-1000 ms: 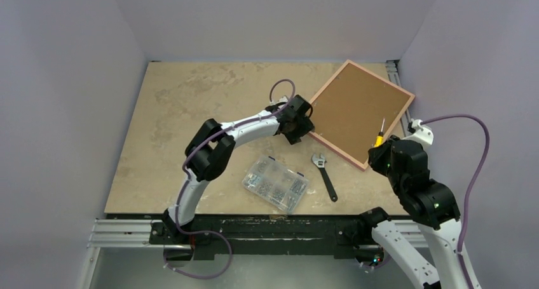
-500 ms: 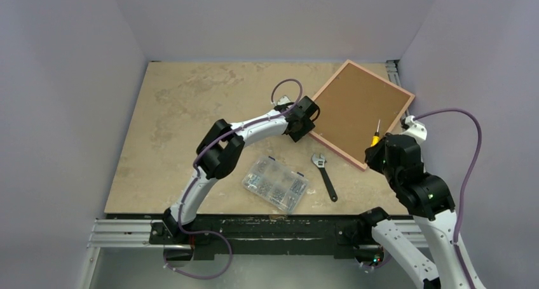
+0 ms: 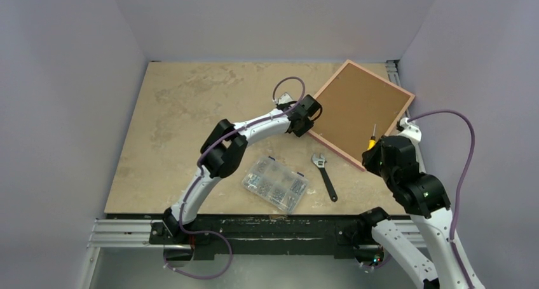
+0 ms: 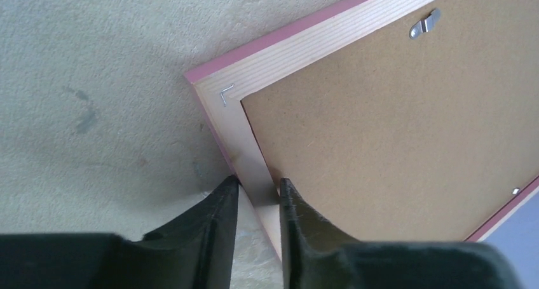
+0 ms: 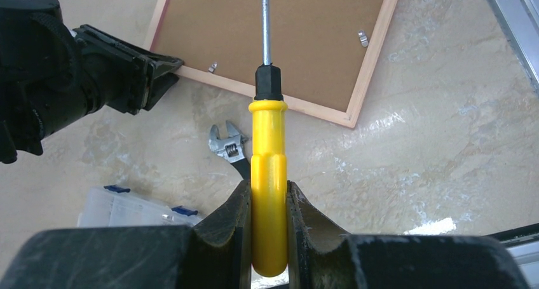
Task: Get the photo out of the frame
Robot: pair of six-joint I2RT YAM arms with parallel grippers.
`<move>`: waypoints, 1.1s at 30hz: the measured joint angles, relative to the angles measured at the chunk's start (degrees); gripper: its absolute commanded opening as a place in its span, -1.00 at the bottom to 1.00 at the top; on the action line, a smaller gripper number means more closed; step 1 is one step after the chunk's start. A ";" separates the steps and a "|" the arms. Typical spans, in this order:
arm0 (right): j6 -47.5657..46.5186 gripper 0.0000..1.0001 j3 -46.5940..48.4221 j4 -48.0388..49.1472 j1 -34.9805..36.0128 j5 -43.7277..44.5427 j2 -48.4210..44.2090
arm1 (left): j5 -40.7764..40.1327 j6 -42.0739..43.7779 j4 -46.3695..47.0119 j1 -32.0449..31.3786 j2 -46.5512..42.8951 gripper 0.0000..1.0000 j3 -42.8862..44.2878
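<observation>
Jaws of left gripper (image 4: 257, 197) pinch frame (image 4: 299, 44) rail near its corner; right gripper (image 5: 267, 190) jaws clamp yellow screwdriver (image 5: 267, 143). Aim tip at metal tab (image 4: 424, 25), swing it aside gently.

Pale lilac walls (image 3: 273, 16) around beige marbled tabletop (image 3: 191, 111)

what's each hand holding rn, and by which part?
Right hand: yellow screwdriver, gripped by the lower handle, shaft pointing away. Left hand: the frame, pinched across its side rail near a corner.
</observation>
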 measured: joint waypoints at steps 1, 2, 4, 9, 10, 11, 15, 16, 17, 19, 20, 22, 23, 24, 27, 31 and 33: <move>0.00 -1.00 -0.17 0.00 0.00 -0.07 -0.02 | -0.02 0.46 0.22 0.09 0.09 -0.74 -0.04; 0.02 -1.00 -0.37 -0.02 0.00 -0.22 -0.04 | 0.17 0.98 0.76 0.26 0.11 -0.78 -0.31; 0.02 -1.00 -0.72 -0.13 0.00 -0.63 -0.31 | 0.55 1.81 2.49 0.76 -0.13 -0.84 -1.22; 0.04 -1.00 -1.33 -0.09 0.00 -1.09 -0.59 | 2.43 7.96 8.09 4.00 -0.35 -0.99 -2.71; 0.07 -1.00 -1.55 0.04 0.00 -1.40 -0.37 | 2.93 9.35 8.83 4.85 -0.33 -1.00 -2.71; 0.04 -1.00 -1.64 0.04 0.00 -1.57 -0.15 | 3.45 10.82 9.51 5.73 -0.22 -1.00 -2.71; 0.26 -1.00 -2.56 1.05 0.00 -3.37 1.38 | 7.28 15.61 11.47 9.62 0.61 -1.00 -2.10; 0.35 -1.00 -2.84 1.40 0.00 -3.91 1.81 | 8.55 16.81 12.04 10.69 0.85 -1.00 -1.92; 0.39 -1.00 -3.19 1.97 0.00 -4.28 2.29 | 9.75 17.77 12.59 11.76 1.14 -1.00 -1.68; 0.37 -1.00 -3.93 3.10 0.00 -5.33 3.23 | 13.07 20.61 13.77 14.23 2.12 -1.00 -0.55; 0.20 -1.00 -4.50 4.09 0.00 -6.05 4.02 | 14.64 21.81 13.79 15.26 2.64 -1.00 0.33; -0.31 -1.00 -5.33 5.66 0.00 -7.67 6.29 | 18.49 25.07 12.74 17.57 4.70 -1.00 3.93; -0.63 -1.00 -5.55 6.47 0.00 -8.66 8.09 | 20.26 26.62 12.24 18.71 5.64 -1.00 5.60; -1.05 -1.00 -5.77 7.56 0.00 -9.40 9.97 | 21.64 28.26 11.82 19.69 6.14 -1.00 6.60; -2.82 -1.00 -6.14 11.47 0.00 -12.41 15.93 | 24.37 32.68 9.33 22.49 6.19 -0.74 7.39; -6.38 -1.00 -5.68 16.39 0.00 -17.09 23.69 | 26.49 37.55 5.62 25.55 5.16 -0.28 7.50; -8.55 -1.00 -4.48 17.77 0.00 -19.45 28.20 | 28.02 39.69 3.67 26.71 3.93 -0.12 6.97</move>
